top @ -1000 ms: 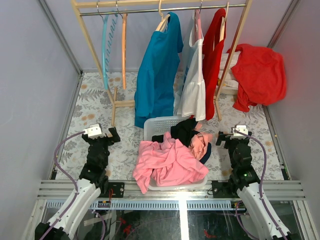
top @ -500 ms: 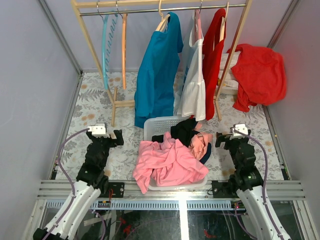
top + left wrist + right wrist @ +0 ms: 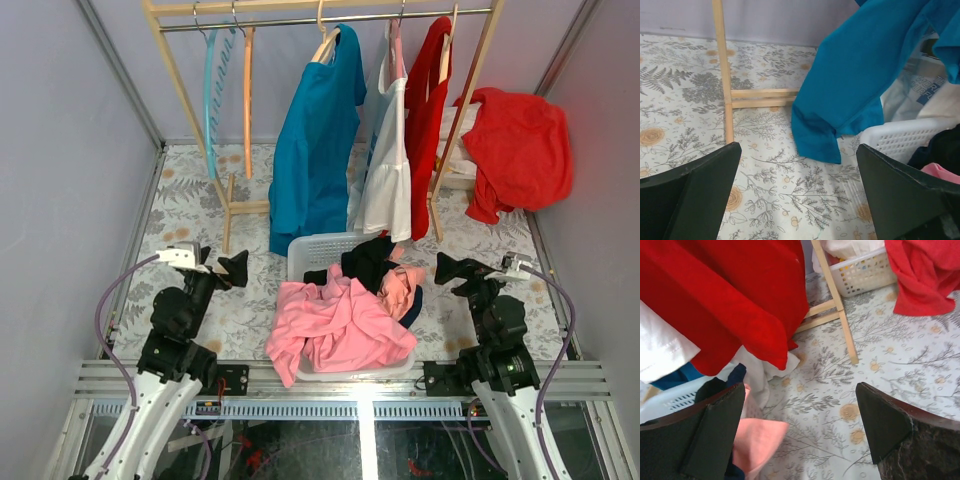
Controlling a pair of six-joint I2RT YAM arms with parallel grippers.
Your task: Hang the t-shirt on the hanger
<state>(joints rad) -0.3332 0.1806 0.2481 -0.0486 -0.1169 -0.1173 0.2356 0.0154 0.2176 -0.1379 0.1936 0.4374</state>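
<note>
The bubblegum-pink t-shirt (image 3: 335,325) lies crumpled over the front of the white basket (image 3: 310,246) in the middle of the floor. The orange hanger (image 3: 247,90) hangs empty at the left end of the rack rail. My left gripper (image 3: 234,268) is open and empty, left of the basket and above the floral floor; the left wrist view (image 3: 800,200) shows only floor between its jaws. My right gripper (image 3: 447,270) is open and empty, right of the basket; the right wrist view (image 3: 802,435) shows it beside a salmon-pink garment (image 3: 757,440).
A teal hanger (image 3: 210,90) hangs beside the orange one. A blue shirt (image 3: 315,150), a white garment (image 3: 390,185) and a red shirt (image 3: 428,110) hang on the wooden rack (image 3: 475,80). A red garment (image 3: 520,150) is heaped at the back right. Black clothes (image 3: 365,262) are in the basket.
Both arms have risen and tilted forward. The left gripper has shifted right, towards the basket. The right wrist has turned, its camera end swinging right. Both grippers stay open.
</note>
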